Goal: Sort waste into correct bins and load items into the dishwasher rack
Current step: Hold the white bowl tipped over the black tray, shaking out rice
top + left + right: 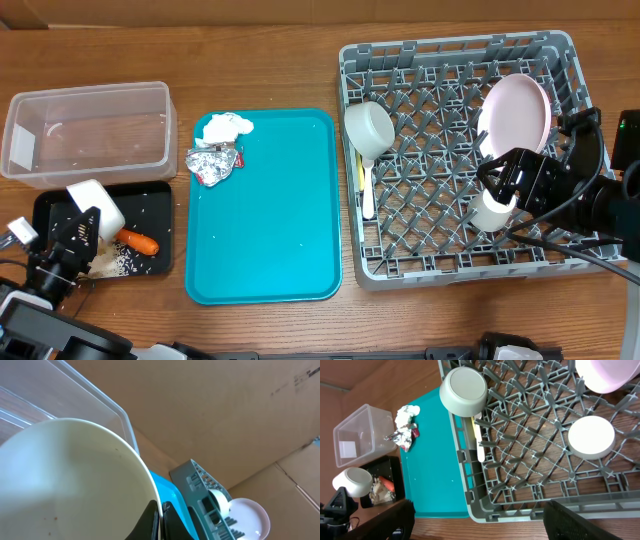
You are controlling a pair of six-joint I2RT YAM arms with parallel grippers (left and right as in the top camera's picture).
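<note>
The left tool (159, 519) is pressed together on the rim of a cream bowl (95, 205), one finger inside and one outside, and it holds the bowl tilted above the black tray (50, 205) at the front left of the tabletop (260, 60). In this tray, just beside the bowl, lie an orange carrot piece (138, 241) and beige crumbs (122, 263). Behind the tray is the clear tub (88, 130). To the right of both is the teal tray (270, 220), and in its far left corner are the white napkin (225, 127) and the foil wrapper (213, 163), touching each other. The right tool (503, 188) is spread wide and grips nothing; it hangs over the right part of the grey rack (400, 270), high above the small white cup (591, 436), which sits among the pegs. Inside the rack, the pinkish plate (515, 115) leans near the far right corner, a second bowl (368, 128) lies at the left wall, and the pale yellow spoon (476, 432) lies just in front of this bowl.
</note>
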